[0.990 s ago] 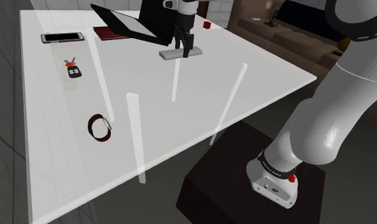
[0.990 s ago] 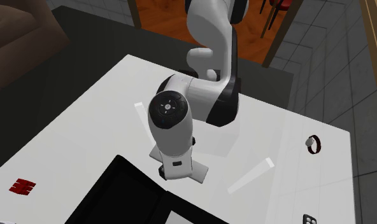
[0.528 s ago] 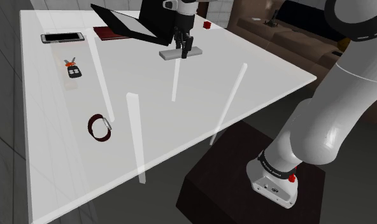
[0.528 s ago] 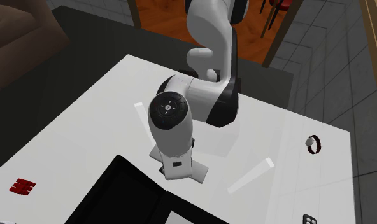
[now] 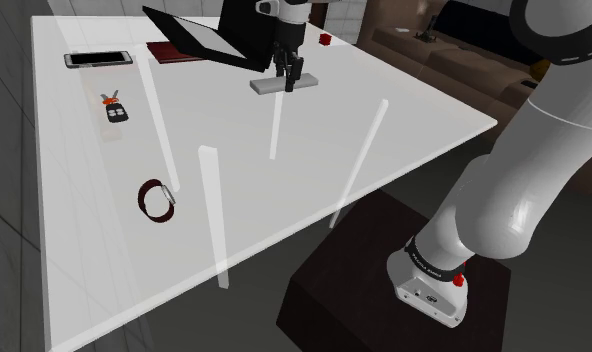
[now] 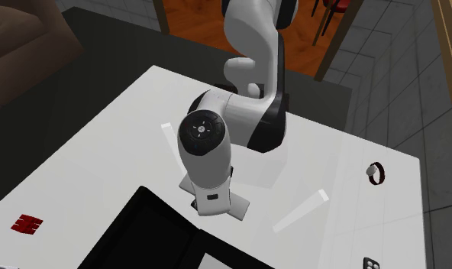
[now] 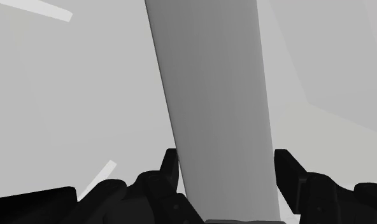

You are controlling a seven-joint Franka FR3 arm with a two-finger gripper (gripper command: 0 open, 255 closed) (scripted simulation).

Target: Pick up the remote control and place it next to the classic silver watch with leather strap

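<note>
Your gripper (image 5: 288, 80), upper centre in the shoulder view, pinches the grey remote (image 7: 213, 95) lying on the white table (image 5: 284, 200), with a brown sofa (image 5: 454, 50) beyond.

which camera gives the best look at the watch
The shoulder view. The watch lies in the open on the white table, its dark red strap loop plain to see. The second exterior view has the watch small and dark, near the table's edge at that view's right.
</note>
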